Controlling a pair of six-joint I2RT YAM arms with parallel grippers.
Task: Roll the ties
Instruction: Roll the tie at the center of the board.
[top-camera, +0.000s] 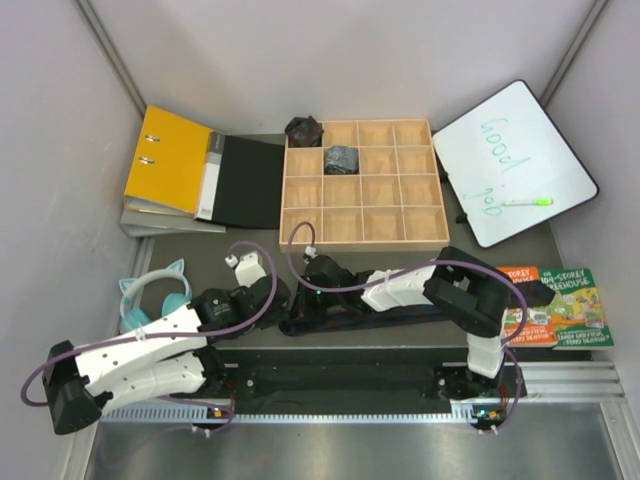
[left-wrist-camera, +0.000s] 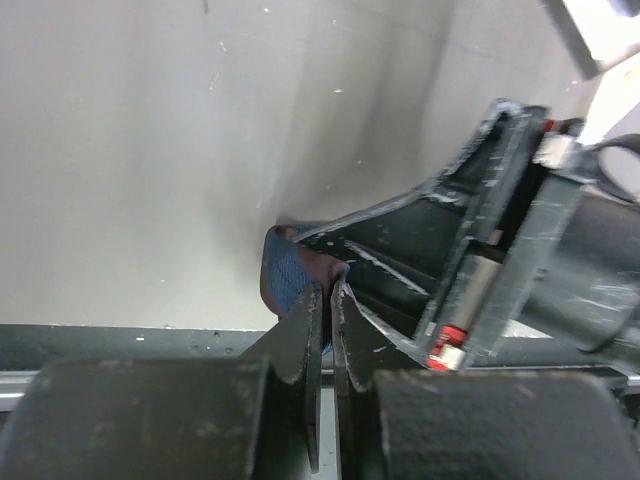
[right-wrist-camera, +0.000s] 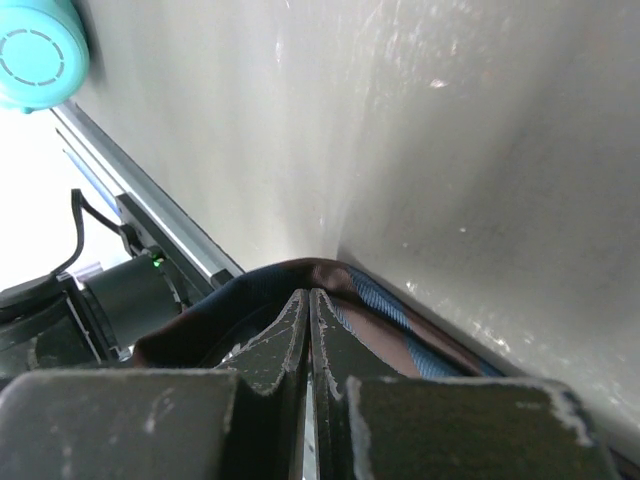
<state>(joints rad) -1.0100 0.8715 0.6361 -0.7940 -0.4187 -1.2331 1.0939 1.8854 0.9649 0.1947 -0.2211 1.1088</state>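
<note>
Can't make out much of the loose tie (left-wrist-camera: 288, 275) from above: just in front of the wooden tray (top-camera: 364, 245), mostly hidden under the right arm (top-camera: 395, 290). Only getting a scrap of it up close too, with the rest cut off behind the fingers. Looks striped, navy with a fine blue weave and reddish-brown, folded over soft.

Left gripper (left-wrist-camera: 328, 295) squeezed together on the edge of that scrap. Right gripper (right-wrist-camera: 308, 300) pressed fully together as well, fabric humped right over the tips; can't tell about an actual pinch there.

Also spotted 2 rolled ties inside the tray: a brownish-black bundle (top-camera: 304, 129) in the far-left corner cell, poking above the rim, and a greyish bundle (top-camera: 340, 158) 1 cell in and 1 cell nearer. Too small to see the coils.
</note>
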